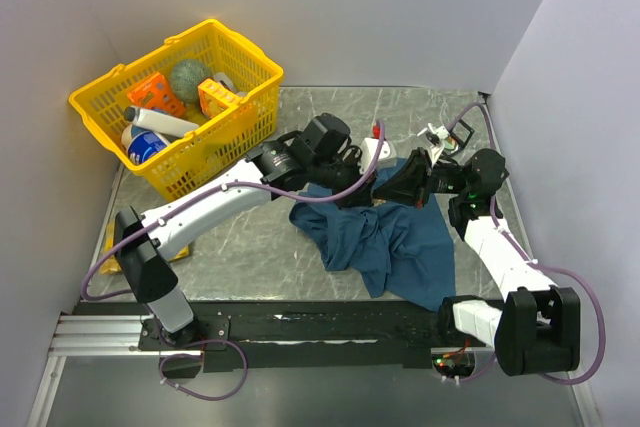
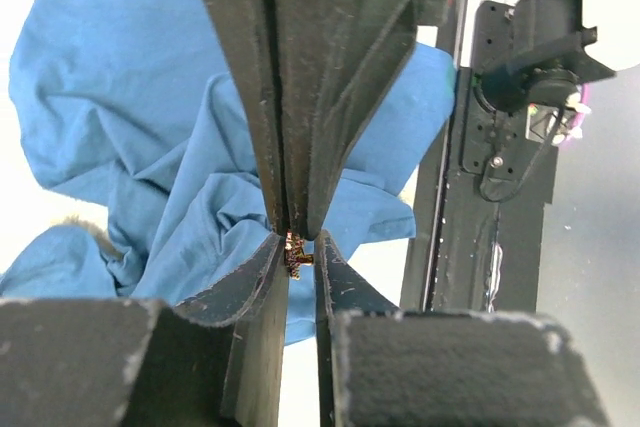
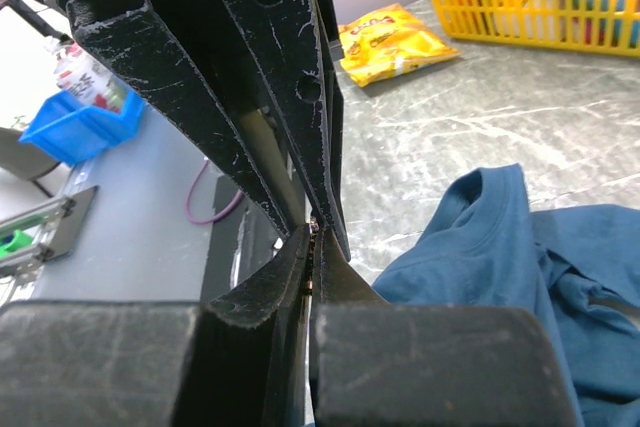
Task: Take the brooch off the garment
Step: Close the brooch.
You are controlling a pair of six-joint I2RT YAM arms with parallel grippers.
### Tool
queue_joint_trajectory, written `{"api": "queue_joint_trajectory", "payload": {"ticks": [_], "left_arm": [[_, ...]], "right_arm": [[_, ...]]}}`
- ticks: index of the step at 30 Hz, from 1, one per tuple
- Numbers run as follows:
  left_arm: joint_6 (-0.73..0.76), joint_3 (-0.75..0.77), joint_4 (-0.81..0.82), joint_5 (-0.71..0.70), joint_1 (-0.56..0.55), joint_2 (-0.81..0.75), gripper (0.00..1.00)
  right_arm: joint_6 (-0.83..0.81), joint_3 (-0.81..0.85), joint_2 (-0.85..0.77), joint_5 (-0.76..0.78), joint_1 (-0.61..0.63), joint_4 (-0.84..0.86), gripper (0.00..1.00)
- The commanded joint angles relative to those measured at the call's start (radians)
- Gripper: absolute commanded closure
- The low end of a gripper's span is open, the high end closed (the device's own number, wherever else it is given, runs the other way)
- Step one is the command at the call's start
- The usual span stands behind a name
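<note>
Gold-brown metal, small and knobbly, is seen pinched at the very tips of the left gripper (image 2: 299, 238): this is taken to be the brooch (image 2: 297, 252), and the jaws are closed on it down to a narrow slit. Its long axis cannot be made out, as too little of it shows. The garment (image 2: 150, 147), a soft dark blue shirt, matt and heavily creased, is spread beyond and below these jaws, all of it on the table, well below the fingers. The pin is free of the cloth. The coming move is judged to turn on this: the cloth lies away from the tips along the line of the fingers, and the brooch is already clear of it, between the tips of both grippers, so the left gripper would be next to let go. The right gripper (image 3: 315, 232) is fully closed, and a tiny glint is seen at its tips. The collar and body of the shirt lie below and to the right of these jaws, and no fold is held there. In the top view the two grippers are seen close together over the shirt's far edge, above a hard, veined grey table (image 3: 520, 107).
</note>
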Motion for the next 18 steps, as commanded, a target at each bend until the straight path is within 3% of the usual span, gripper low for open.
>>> {"api": "queue_joint_trajectory", "payload": {"ticks": [1,13,18], "left_arm": [[-0.054,0.057,0.122,-0.123,-0.013,0.031,0.99],[0.099,0.106,-0.029,-0.142,-0.076,0.065,0.93],[0.134,0.140,-0.097,-0.176,-0.099,0.090,0.95]], "right_arm": [[-0.019,0.010,-0.040,-0.088,0.023,-0.033,1.00],[-0.028,0.022,-0.026,-0.091,0.021,-0.055,1.00],[-0.010,0.021,-0.025,-0.088,0.023,-0.037,1.00]]}}
